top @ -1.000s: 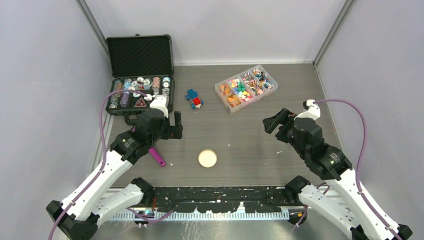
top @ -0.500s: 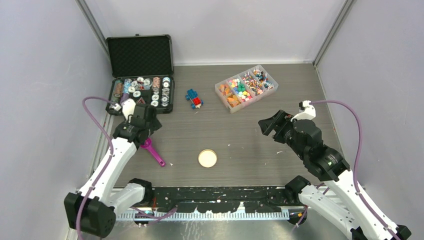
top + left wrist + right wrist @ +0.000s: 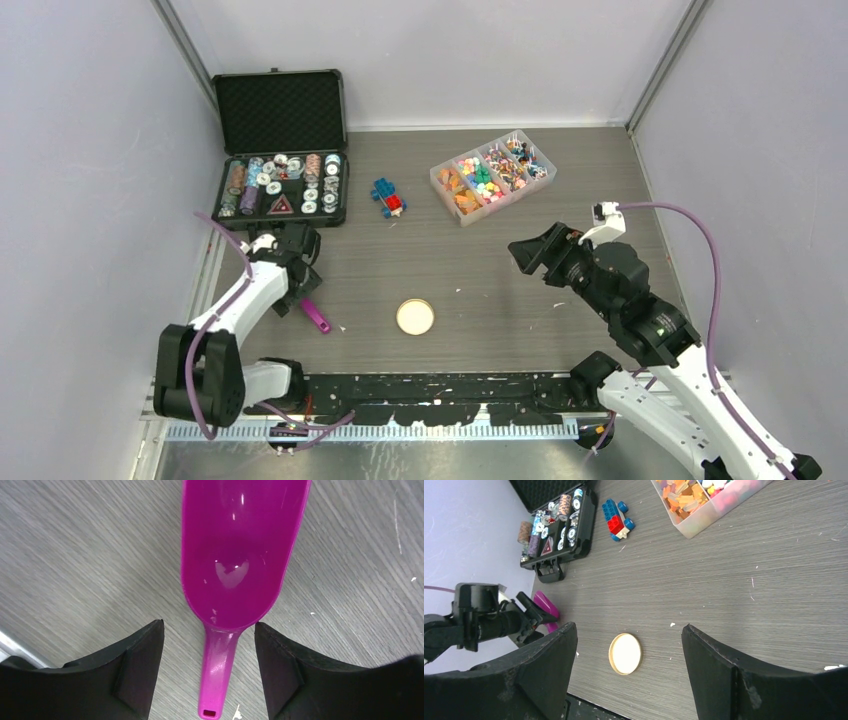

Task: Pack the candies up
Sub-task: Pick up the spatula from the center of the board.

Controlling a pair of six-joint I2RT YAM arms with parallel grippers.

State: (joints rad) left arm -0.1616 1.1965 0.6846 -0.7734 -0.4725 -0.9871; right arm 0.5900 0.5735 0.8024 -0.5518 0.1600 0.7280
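The left gripper (image 3: pixel 207 630) has swung from mid-frame down to the lower left of the top view, jaws spread astride the handle of the magenta scoop (image 3: pixel 235 555), while the right gripper (image 3: pixel 629 630), barely moved, gapes wide, and the candies (image 3: pixel 492 172) lie in the clear box (image 3: pixel 510 197) at upper centre.

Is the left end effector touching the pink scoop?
Apart. The left wrist view shows bare table between the scoop handle and both left end effector fingers.
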